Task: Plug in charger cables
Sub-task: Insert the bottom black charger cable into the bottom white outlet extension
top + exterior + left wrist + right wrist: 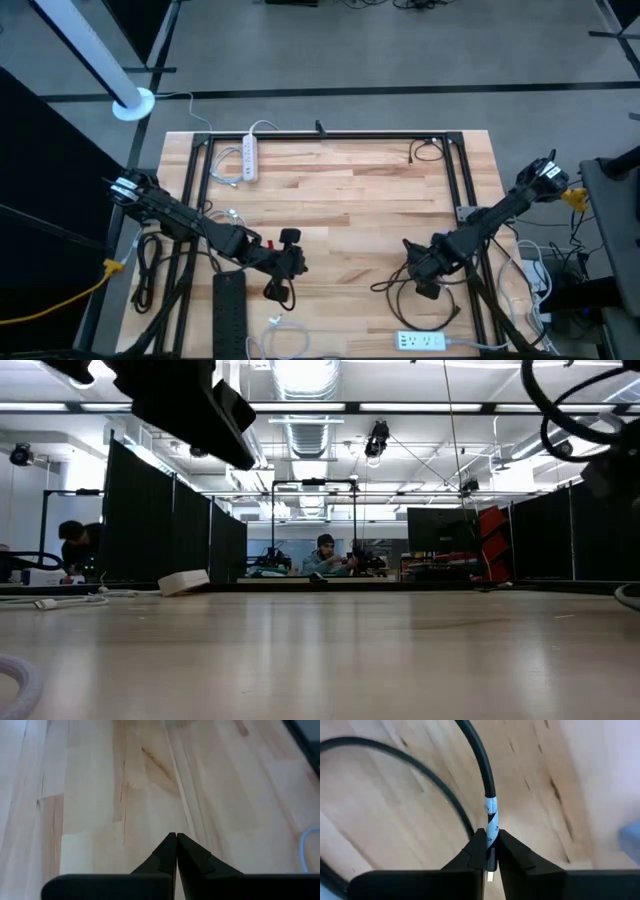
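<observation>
Room: open workshop, dark partitions, ceiling lights; seated people far behind the table.
Table (350,200): light wood planks, black frame along the edges.
Right gripper (490,851): over the near right part of the table; fingers clamped on a black cable (479,765) just behind its plug, at a white label band.
Black cable, remainder: looped loosely on the wood below the right gripper.
Left gripper (176,851): over the near left part, above bare wood; fingers pressed together, holding nothing.
White power strip (420,341): near edge, right.
Black power strip (229,315): near edge, left.
Second white power strip (249,157): far left.
Yellow cord (60,298): off the left edge.
</observation>
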You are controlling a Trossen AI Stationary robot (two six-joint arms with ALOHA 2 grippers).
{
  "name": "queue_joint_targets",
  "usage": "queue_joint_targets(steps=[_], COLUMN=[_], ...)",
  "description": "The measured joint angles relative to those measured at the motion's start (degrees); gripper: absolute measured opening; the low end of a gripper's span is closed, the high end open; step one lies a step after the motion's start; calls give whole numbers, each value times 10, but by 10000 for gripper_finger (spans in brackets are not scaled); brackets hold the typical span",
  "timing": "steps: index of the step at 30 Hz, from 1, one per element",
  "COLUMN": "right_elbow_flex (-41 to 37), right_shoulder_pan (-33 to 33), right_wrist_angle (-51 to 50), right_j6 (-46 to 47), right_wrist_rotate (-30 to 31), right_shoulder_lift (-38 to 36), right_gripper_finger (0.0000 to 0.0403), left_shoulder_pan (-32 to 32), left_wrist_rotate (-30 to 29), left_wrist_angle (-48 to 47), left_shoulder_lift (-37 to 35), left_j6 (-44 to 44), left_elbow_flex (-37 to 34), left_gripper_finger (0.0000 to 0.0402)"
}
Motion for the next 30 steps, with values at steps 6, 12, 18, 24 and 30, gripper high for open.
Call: queue_joint_targets(steps=[6, 12, 18, 24, 30], right_elbow_flex=[42, 78, 128, 204, 252], right_shoulder_pan=[0, -13, -47, -80, -97], right_wrist_angle=[-31, -32, -33, -31, 3], right_j6=[-7, -43, -115, -206, -274], right_wrist_rotate=[71, 149, 243, 348, 378], right_shoulder_lift=[-4, -5, -5, -5, -5], right_gripper_finger=[18, 18, 18, 18, 18], left_shoulder_pan=[0, 0, 1, 1, 1], left_wrist_rotate=[-9, -55, -89, -92, -175], left_wrist_angle=[25, 27, 28, 31, 69], left_shoulder_lift=[0, 0, 0, 0, 0], left_j6=[19, 37, 56, 60, 61], left_elbow_flex=[0, 0, 0, 0, -23], left_gripper_finger=[0, 0, 0, 0, 0])
